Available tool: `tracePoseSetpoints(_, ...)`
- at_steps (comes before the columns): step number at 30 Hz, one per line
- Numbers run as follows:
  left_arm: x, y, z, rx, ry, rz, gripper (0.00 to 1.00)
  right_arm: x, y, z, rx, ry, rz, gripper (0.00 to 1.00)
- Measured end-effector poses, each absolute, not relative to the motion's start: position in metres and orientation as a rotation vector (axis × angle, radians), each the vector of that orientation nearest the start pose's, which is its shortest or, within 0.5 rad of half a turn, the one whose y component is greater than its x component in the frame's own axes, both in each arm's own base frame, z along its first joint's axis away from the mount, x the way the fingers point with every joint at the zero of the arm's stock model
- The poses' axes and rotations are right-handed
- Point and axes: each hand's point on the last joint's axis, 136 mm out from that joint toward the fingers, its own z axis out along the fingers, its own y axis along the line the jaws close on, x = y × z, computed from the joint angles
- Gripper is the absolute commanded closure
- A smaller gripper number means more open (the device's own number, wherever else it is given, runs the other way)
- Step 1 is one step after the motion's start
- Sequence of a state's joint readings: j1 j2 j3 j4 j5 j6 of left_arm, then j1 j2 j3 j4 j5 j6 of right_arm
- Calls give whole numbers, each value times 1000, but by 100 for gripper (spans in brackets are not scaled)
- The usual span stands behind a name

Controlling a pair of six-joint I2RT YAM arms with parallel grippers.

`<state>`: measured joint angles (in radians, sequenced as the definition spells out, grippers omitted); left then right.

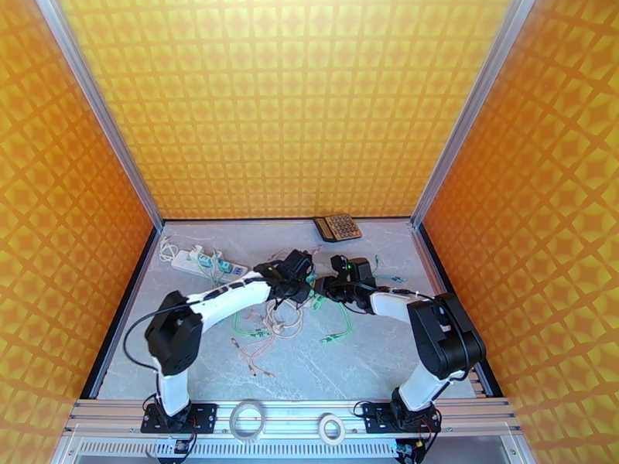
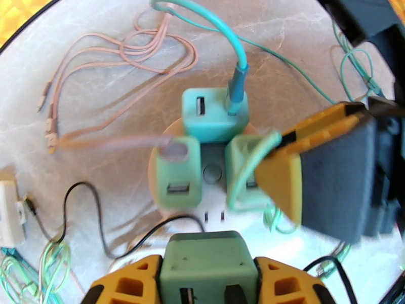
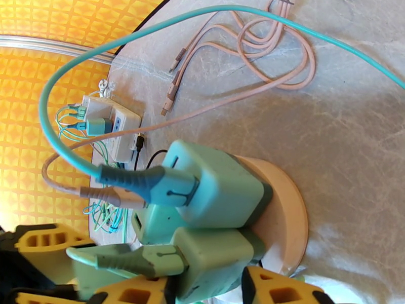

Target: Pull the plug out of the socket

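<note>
Mint-green plug (image 2: 206,252): at the bottom centre of the left wrist view, pinched between two yellow fingers (image 2: 126,287), at the near edge of the round socket (image 2: 215,219).
Left claw (image 2: 207,272): clamped on the mint-green plug, touching it on both sides; in the top view it sits at centre frame (image 1: 298,281).
Round socket: a pale disc flat on the marble-look tabletop (image 1: 364,357); a bare pair of slots shows on its rim just above the held plug.
Right claw (image 3: 207,295): its yellow fingers stand either side of a second plug (image 3: 217,262) at the bottom of the right wrist view; whether they grip it cannot be told.
Top plug (image 2: 212,110): seated on the socket's upper side, a teal cable (image 2: 237,87) running into it.
Pink cables (image 2: 116,144): looped loose on the tabletop, upper left in the left wrist view.
Power strip (image 1: 207,263): left of centre in the top view, well apart from the socket.
Calculator (image 1: 337,226): against the back wall.
</note>
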<state>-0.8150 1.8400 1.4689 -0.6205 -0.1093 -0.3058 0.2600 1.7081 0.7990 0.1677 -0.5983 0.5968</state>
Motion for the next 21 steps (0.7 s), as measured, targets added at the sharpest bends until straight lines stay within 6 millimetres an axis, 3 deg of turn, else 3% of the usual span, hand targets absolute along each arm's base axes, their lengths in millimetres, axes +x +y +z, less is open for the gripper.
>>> tracePoseSetpoints(4, 327, -315, 142, 594, 2485, -279, 88, 374, 198, 73, 85, 2415, 1101, 59)
tracePoseSetpoints(9, 306, -296, 132, 610, 2496, -225, 86, 371, 193, 74, 103, 2410, 1061, 58)
tracePoseSetpoints(17, 275, -299, 115, 696, 2496, -192, 86, 370, 188, 74, 123, 2405, 1027, 57)
tracePoseSetpoints(21, 275, -291, 106, 664, 2510, -159, 87, 368, 183, 74, 139, 2402, 992, 57)
